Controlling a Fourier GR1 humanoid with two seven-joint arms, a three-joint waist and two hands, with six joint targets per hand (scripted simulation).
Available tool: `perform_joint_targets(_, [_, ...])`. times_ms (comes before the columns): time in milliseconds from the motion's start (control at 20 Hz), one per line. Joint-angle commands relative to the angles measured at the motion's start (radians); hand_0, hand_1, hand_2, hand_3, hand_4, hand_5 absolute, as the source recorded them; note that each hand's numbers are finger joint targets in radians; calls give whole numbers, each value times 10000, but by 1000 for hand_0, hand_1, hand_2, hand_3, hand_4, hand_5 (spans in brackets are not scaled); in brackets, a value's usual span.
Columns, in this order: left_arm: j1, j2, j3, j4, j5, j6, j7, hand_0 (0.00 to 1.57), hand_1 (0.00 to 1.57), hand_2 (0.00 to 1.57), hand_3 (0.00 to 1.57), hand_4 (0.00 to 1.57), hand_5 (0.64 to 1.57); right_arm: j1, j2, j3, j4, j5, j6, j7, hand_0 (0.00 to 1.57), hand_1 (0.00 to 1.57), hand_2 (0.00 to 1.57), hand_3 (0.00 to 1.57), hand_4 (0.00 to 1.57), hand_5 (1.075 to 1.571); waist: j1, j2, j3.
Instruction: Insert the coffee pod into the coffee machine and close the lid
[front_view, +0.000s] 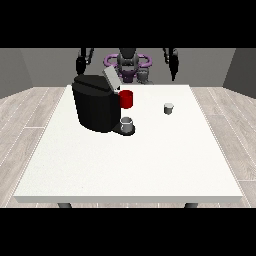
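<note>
**Task not yet begun: pod on the table, lid raised**

Nearest to the camera, only the bare front part of the white table (125, 175) is seen. Further back, a small grey cup (127, 124) is placed on the base of the black coffee machine (97, 107), and a red part (126, 99) is seen at its side. The lid (111, 79) is tilted up, so the machine is judged ready for loading. The coffee pod (168, 108) is standing on the table, well apart from the machine, towards the view's right.

Nothing is done yet: the pod must be picked up, inserted, and the lid closed.

At the far edge, the hand at the view's left (80, 64) and the hand at the view's right (173, 62) are hanging; nothing is held, but whether the fingers are relaxed or clenched cannot be told.

No brand, label or writing can be read.
</note>
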Motion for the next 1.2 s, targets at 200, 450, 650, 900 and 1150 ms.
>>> perform_joint_targets(200, [415, 358, 218, 38, 397, -996, -1044, 0, 0, 0, 0, 213, 1571, 760, 3, 99, 85, -196, 484, 252, 0, 0, 0, 0, 128, 1571, 10, -833, -163])
perform_joint_targets(450, [-418, 2070, 1118, 840, 56, -1712, -1648, 0, 0, 0, 0, 0, 1571, -31, 851, -525, -24, -124, -972, -1149, 0, 0, 0, 0, 94, 1571, -376, -101, -162])
perform_joint_targets(650, [-1553, 2428, 1688, 2367, 246, -1960, -1460, 0, 0, 0, 0, 0, 1571, -327, 830, -237, -145, -51, -916, -1074, 0, 0, 0, 0, 267, 1571, -839, 578, -164])
perform_joint_targets(900, [-2265, 2847, 1941, 3931, -82, -2066, -1406, 0, 0, 0, 0, 0, 1571, 107, 927, 353, -477, -79, -1076, -1172, 0, 0, 0, 0, 174, 1571, -1285, 662, -165])
perform_joint_targets(1150, [-3385, 3142, 2132, 5350, -391, -1987, -1640, 0, 0, 0, 0, 0, 1571, -1120, 932, 533, -629, -111, -1705, -751, 0, 0, 0, 0, 192, 1571, -1279, 1521, -167])
